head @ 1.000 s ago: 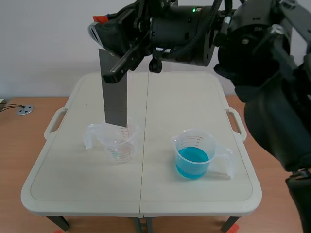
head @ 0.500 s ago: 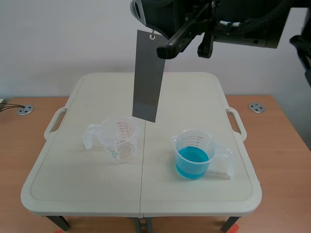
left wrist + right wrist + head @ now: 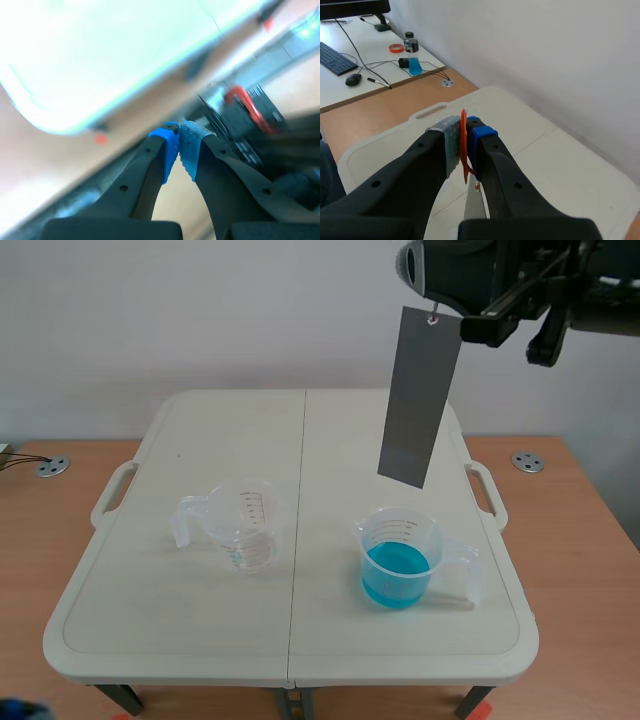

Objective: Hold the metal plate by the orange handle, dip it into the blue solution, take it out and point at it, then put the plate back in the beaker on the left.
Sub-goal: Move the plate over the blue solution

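**Over the blue beaker: plate carried across the bench**

Across the bench (image 3: 300, 420), the metal plate (image 3: 420, 400) has travelled from left to right. A second ago its lower end sat at the mouth of the empty beaker (image 3: 245, 525). Half a second ago it hung between the two beakers. Now it hangs above the beaker of blue solution (image 3: 400, 558), and higher than before. The right arm has drawn back with it, from spanning the upper middle of the scene view to occupying only the upper right corner.

That arm stands raised across the top of the scene, with the right claw (image 3: 462, 322) pointing toward the middle. Its fingers are clenched on the orange handle (image 3: 464, 145), which shows as a thin orange strip pinched between the two pads in the right wrist view.

The plate hangs below the claw from its top end, slightly tilted. Its lower edge is above the far rim of the blue beaker and clear of it, not touching the liquid. The empty beaker stands on the left half of the bench, well apart from the plate.

The left claw (image 3: 179, 145) is closed on nothing, its blue pads meeting at the tips, off the bench edge.
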